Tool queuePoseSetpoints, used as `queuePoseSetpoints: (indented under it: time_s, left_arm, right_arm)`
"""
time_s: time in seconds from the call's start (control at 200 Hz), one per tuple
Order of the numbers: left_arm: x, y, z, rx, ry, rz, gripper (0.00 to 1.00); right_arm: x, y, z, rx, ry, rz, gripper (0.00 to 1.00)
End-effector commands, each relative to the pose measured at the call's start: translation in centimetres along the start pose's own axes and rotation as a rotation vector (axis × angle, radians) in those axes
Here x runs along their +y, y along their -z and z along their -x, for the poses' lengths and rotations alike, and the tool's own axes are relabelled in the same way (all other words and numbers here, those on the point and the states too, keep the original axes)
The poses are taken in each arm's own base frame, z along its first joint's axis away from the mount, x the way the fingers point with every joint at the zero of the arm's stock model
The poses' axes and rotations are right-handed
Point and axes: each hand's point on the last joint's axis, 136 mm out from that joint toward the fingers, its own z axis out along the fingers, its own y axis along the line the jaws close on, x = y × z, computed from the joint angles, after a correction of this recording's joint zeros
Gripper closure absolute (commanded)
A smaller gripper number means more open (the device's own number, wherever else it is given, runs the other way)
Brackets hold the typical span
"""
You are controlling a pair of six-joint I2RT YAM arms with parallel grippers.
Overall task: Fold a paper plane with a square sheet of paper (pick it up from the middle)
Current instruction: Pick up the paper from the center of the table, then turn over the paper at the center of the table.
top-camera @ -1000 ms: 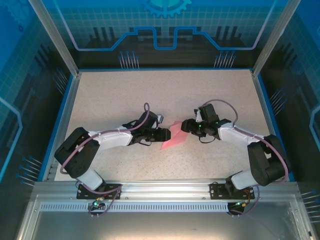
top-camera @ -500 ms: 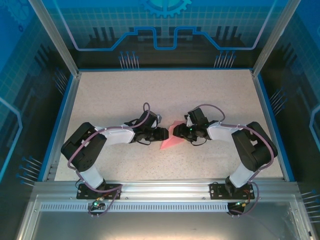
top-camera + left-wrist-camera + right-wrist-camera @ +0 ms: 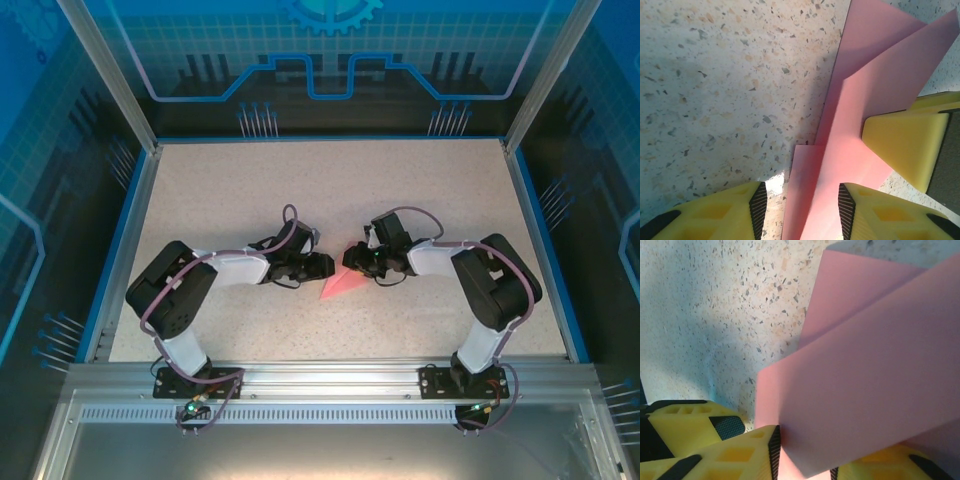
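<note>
The pink sheet of paper (image 3: pixel 338 285) lies mid-table, folded into a narrow pointed shape with raised flaps. My left gripper (image 3: pixel 328 266) comes at it from the left. In the left wrist view the left gripper (image 3: pixel 802 192) is open and straddles the paper (image 3: pixel 875 100), with bare table showing beside one pad. From the right, my right gripper (image 3: pixel 353 260) meets the paper's upper end. Seen from the right wrist, the right gripper (image 3: pixel 804 455) is closing on a raised flap of the paper (image 3: pixel 865 380). One yellow right finger (image 3: pixel 905 145) presses the paper in the left wrist view.
The speckled table (image 3: pixel 250 200) has a blue rim, and metal frame posts (image 3: pixel 110 75) stand at its corners. Both arms lie low, elbows out toward the side edges. A left finger (image 3: pixel 685 422) sits close beside the right jaws.
My right arm has reached left onto the paper and its jaws are closing on the flap. The left jaws narrowed slightly. The paper looks narrower from above.
</note>
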Motion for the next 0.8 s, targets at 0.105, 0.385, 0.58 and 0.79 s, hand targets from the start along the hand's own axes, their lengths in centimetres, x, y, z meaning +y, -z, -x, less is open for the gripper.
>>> queuePoseSetpoints:
  time_s: [0.105,0.385,0.58,0.79]
  left_arm:
    - [-1.0,1.4,1.2,-0.035,0.013,-0.055,0.49]
    - [-2.1,4.5,2.1,-0.064,0.052,-0.209,0.31]
    - [-3.6,7.7,2.9,-0.112,0.032,-0.318,0.15]
    - [-6.7,10.2,2.9,-0.112,-0.016,-0.474,0.02]
  right_arm:
    - [2.1,0.2,0.8,-0.033,0.034,0.061,0.84]
    - [5.0,3.9,2.6,-0.119,0.108,0.190,0.95]
    - [7.4,8.2,4.2,-0.151,0.146,0.346,0.95]
    - [10.3,12.6,4.8,-0.183,0.210,0.457,0.95]
